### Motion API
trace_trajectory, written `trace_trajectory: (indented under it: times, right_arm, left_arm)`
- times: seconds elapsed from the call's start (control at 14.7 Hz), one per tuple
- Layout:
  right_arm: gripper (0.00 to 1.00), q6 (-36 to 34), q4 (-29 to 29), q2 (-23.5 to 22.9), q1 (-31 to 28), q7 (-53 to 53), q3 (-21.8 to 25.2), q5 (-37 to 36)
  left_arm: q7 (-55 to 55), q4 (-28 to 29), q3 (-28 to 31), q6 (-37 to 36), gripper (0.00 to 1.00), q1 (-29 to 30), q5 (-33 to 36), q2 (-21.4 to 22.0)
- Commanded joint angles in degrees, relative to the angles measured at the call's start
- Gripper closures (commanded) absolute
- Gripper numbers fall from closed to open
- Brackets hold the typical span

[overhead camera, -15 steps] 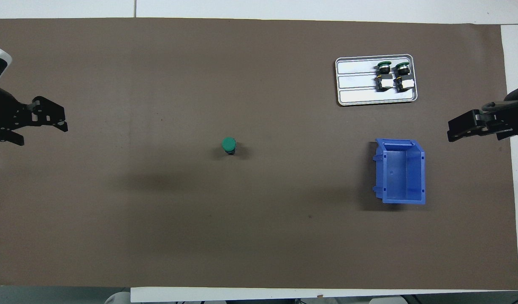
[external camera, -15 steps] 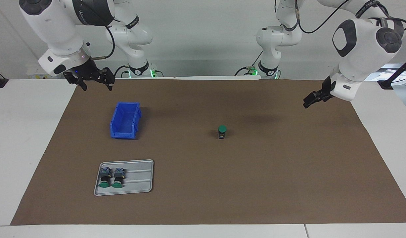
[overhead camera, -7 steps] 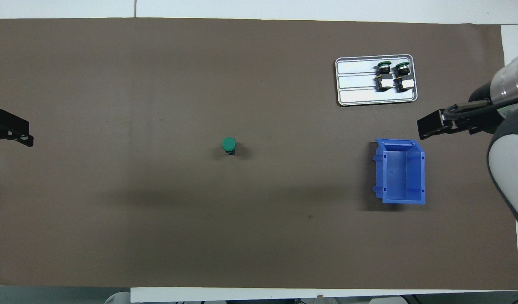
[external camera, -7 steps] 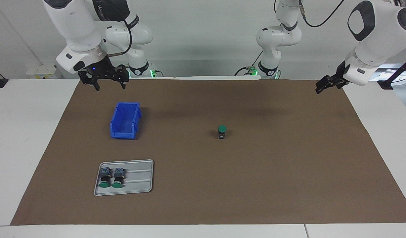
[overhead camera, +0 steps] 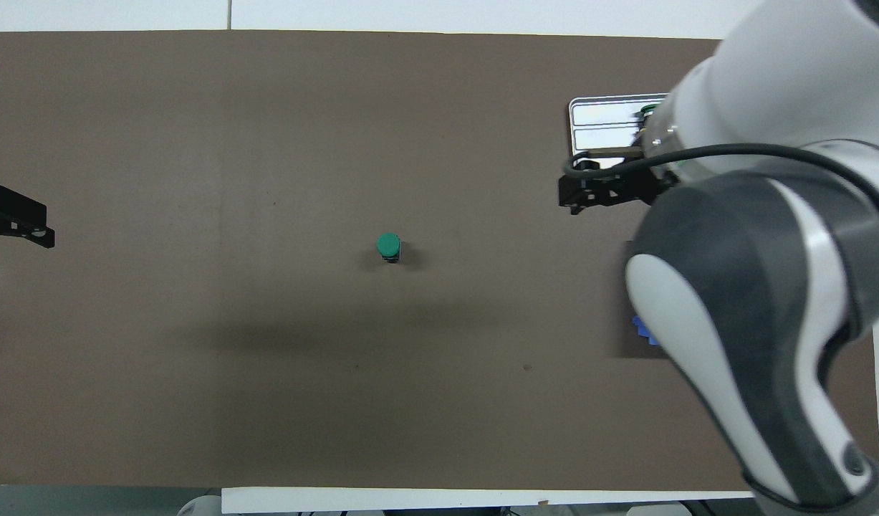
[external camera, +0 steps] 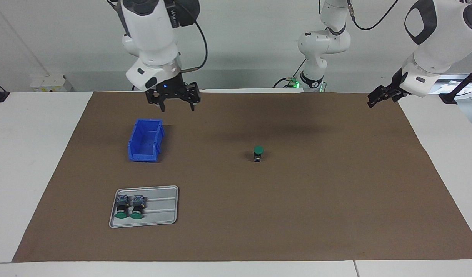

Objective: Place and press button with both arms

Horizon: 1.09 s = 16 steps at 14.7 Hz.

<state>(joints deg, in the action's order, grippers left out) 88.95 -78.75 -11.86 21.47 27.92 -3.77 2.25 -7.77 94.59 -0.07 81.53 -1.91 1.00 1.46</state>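
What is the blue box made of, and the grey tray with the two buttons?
The blue box looks like moulded plastic: one even bright colour, thin walls, ribbed sides. The grey tray has a pale, slightly shiny surface with pressed ridges and rounded corners; it could be thin metal or plastic, hard to say which.

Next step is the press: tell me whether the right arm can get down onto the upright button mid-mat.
Probably yes. The upright button stands alone on bare mat. The open right gripper hangs empty beside the blue bin, with nothing between them.
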Motion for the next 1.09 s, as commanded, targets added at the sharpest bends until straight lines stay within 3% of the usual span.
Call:
trace_trajectory:
  times: [0.0, 0.34, 0.75, 1.02]
  right_arm:
    - [0.02, 2.3, 11.0, -10.9, 6.7, 9.2, 0.1, 0.4]
    - [0.02, 13.2, 12.1, -19.3, 14.0, 16.7, 0.1, -4.5]
    - [0.01, 31.1, -3.2, -20.0, 18.1, 19.3, 0.1, -5.2]
    - [0.02, 36.8, -12.3, -18.3, 17.9, 17.9, 0.1, -7.8]
  left_arm:
    - [0.4, -0.3, 0.2, 2.1, 0.00, 0.0, 0.7, 0.8]
    - [1.3, -0.2, 0.4, 2.2, 0.00, 0.2, 0.4, 1.7]
    - [3.7, 0.4, 0.8, 1.7, 0.00, 0.9, 0.2, 2.2]
    - [4.2, 0.6, 0.8, 2.3, 0.00, 0.9, 0.3, 2.3]
